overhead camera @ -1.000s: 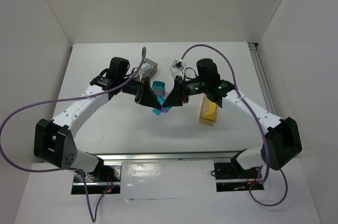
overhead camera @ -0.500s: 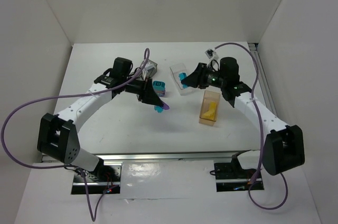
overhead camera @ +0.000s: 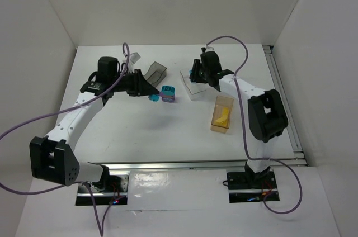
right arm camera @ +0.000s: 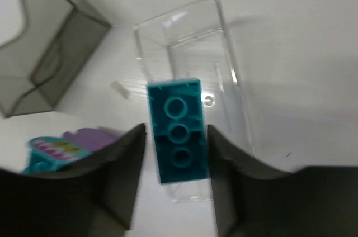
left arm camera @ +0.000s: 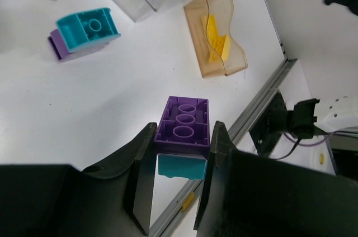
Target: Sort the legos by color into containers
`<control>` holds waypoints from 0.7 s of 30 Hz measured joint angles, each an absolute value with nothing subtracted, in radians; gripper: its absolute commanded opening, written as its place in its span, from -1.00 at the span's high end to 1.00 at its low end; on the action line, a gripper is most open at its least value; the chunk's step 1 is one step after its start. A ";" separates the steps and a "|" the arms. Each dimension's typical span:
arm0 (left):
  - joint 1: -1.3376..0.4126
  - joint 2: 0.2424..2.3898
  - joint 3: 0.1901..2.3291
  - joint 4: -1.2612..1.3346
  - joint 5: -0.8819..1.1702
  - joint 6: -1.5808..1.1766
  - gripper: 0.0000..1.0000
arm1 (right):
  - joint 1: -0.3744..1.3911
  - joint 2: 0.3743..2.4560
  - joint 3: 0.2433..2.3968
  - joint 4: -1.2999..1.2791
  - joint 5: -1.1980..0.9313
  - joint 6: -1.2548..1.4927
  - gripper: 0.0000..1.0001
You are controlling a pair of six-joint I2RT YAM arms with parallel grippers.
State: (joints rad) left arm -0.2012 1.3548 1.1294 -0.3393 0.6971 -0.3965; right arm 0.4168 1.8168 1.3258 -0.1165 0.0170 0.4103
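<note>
Nearest the arm bases, the amber bin (overhead camera: pixel 225 102) lies on the white surface (overhead camera: pixel 140 131) with yellow bricks (left arm camera: pixel 215 38) inside, so this color looks already sorted. The left pincer (left arm camera: pixel 182 139) is closed on a purple brick (left arm camera: pixel 183 127) with a joined teal brick (left arm camera: pixel 179 167) under it, held above the surface. I judge these two must be separated before sorting. Near it a loose pair (overhead camera: pixel 168 93), teal on purple, rests on the surface. Farther away, the right pincer (right arm camera: pixel 176 136) grips a single teal brick (right arm camera: pixel 174 128), hollow side to the camera, over the clear bin (right arm camera: pixel 224 52), probably to drop it there. The dark grey bin (overhead camera: pixel 156 71) lies to the left of the clear one.
</note>
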 measured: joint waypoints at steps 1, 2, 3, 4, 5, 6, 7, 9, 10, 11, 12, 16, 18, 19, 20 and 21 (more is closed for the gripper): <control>-0.196 1.342 1.127 -0.335 0.688 -0.405 1.00 | 0.417 1.850 1.343 -0.128 0.029 0.406 -0.36; -0.189 1.333 1.125 -0.330 0.679 -0.422 1.00 | 0.416 1.879 1.358 -0.138 0.041 0.398 -0.46; -0.183 1.326 1.125 -0.327 0.672 -0.431 1.00 | 0.417 1.900 1.370 -0.153 0.048 0.389 -0.51; -0.176 1.324 1.125 -0.324 0.667 -0.444 1.00 | 0.418 1.916 1.380 -0.164 0.055 0.381 -0.58; -0.170 1.324 1.125 -0.321 0.663 -0.453 1.00 | 0.420 1.921 1.385 -0.173 0.061 0.376 -0.58; -0.164 1.325 1.125 -0.321 0.656 -0.461 1.00 | 0.423 1.922 1.385 -0.182 0.067 0.371 -0.58; -0.158 1.325 1.125 -0.321 0.648 -0.476 1.00 | 0.427 1.912 1.384 -0.192 0.071 0.368 -0.58; -0.149 1.325 1.125 -0.318 0.631 -0.503 1.00 | 0.432 1.873 1.372 -0.198 0.068 0.369 -0.58; -0.146 1.325 1.123 -0.313 0.624 -0.512 1.00 | 0.436 1.841 1.360 -0.198 0.067 0.373 -0.58; -0.146 1.325 1.118 -0.299 0.616 -0.532 1.00 | 0.440 1.800 1.336 -0.194 0.060 0.377 -0.58; -0.145 1.325 1.110 -0.284 0.606 -0.546 1.00 | 0.447 1.745 1.304 -0.190 0.052 0.389 -0.58; -0.147 1.325 1.081 -0.257 0.543 -0.619 1.00 | 0.509 1.509 1.196 -0.175 -0.009 0.459 -0.72; -0.157 1.325 1.077 -0.255 0.488 -0.660 1.00 | 0.564 1.434 1.175 -0.141 -0.033 0.502 -0.72; -0.163 1.325 1.077 -0.252 0.455 -0.674 1.00 | 0.596 1.410 1.167 -0.126 -0.044 0.524 -0.72; -0.170 1.325 1.077 -0.252 0.423 -0.690 1.00 | 0.630 1.394 1.161 -0.111 -0.047 0.547 -0.75; -0.178 1.325 1.077 -0.252 0.392 -0.705 1.00 | 0.662 1.387 1.155 -0.098 -0.050 0.570 -0.75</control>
State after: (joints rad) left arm -0.1776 1.3251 1.0767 -0.2516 0.3923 -0.7048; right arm 0.6617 1.3872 1.1545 -0.0982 -0.0502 0.5697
